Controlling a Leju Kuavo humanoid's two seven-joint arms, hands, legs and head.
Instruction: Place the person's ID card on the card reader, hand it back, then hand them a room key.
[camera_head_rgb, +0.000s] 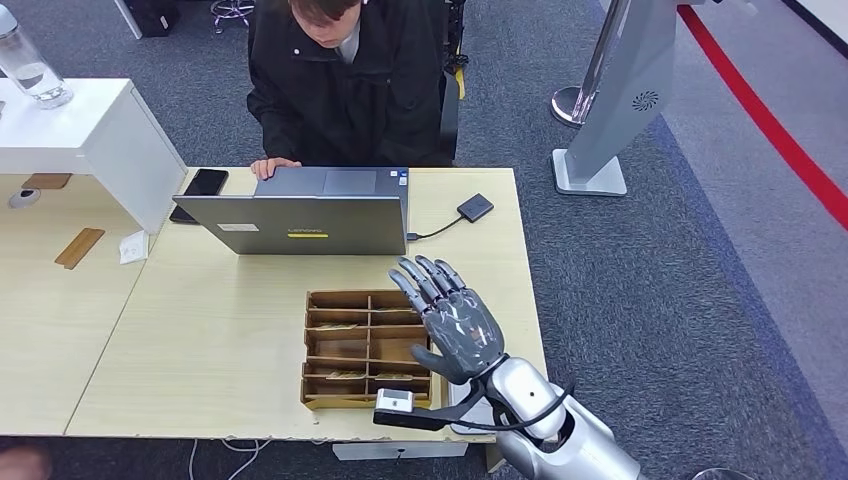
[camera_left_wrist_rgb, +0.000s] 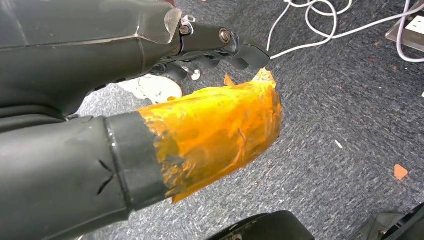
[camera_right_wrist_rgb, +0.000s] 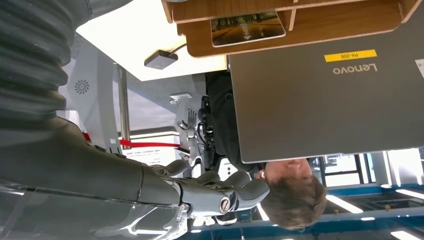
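The right hand (camera_head_rgb: 455, 318), lower centre, hovers empty with fingers spread over the tray (camera_head_rgb: 322, 392). A card (camera_right_wrist_rgb: 247, 27) lies in the tray. The laptop (camera_head_rgb: 300, 222) lid reads "Lenovo", with a yellow "P4-209" label. The left hand's (camera_left_wrist_rgb: 210, 130) grasp can't be told.

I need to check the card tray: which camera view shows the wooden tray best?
The head view: the whole wooden tray lies on the table, its compartments visible, beside the right hand. The right wrist view shows one corner of it with a card. The left wrist view looks at the floor.
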